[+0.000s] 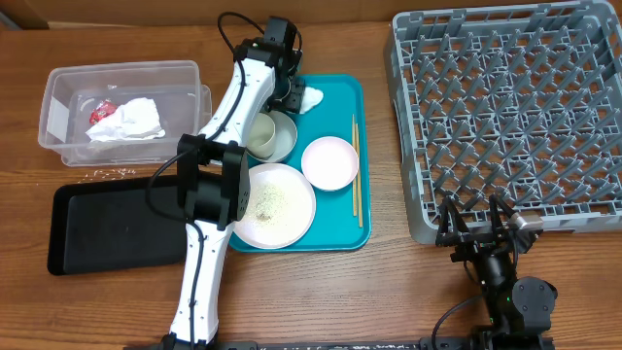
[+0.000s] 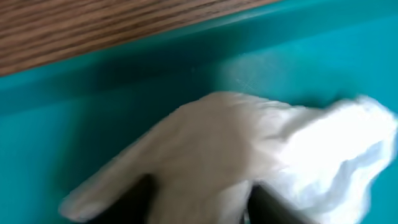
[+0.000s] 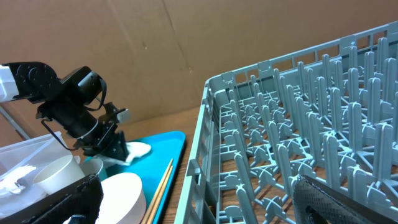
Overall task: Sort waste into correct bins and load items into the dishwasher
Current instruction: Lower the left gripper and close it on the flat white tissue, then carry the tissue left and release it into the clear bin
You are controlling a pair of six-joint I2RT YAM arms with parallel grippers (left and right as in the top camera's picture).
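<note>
My left gripper [image 1: 292,95] is at the far corner of the teal tray [image 1: 342,229], closing on a crumpled white napkin [image 1: 311,98]. In the left wrist view the napkin [image 2: 236,143] fills the gap between the two dark fingers [image 2: 134,200]. A white plate [image 1: 277,204] sprinkled with rice, a pinkish bowl [image 1: 330,161] and a grey bowl [image 1: 276,137] with a cup in it sit on the tray. The clear tub [image 1: 58,97] holds napkins and a red wrapper [image 1: 101,113]. My right gripper [image 1: 483,233] hangs open at the front edge of the grey dish rack [image 1: 505,117].
The black tray [image 1: 107,228] lies front left, with loose rice grains [image 1: 112,173] on the table beyond it. Wooden chopsticks [image 1: 356,165] lie along the teal tray's right side. The left arm stretches over the plate and the grey bowl.
</note>
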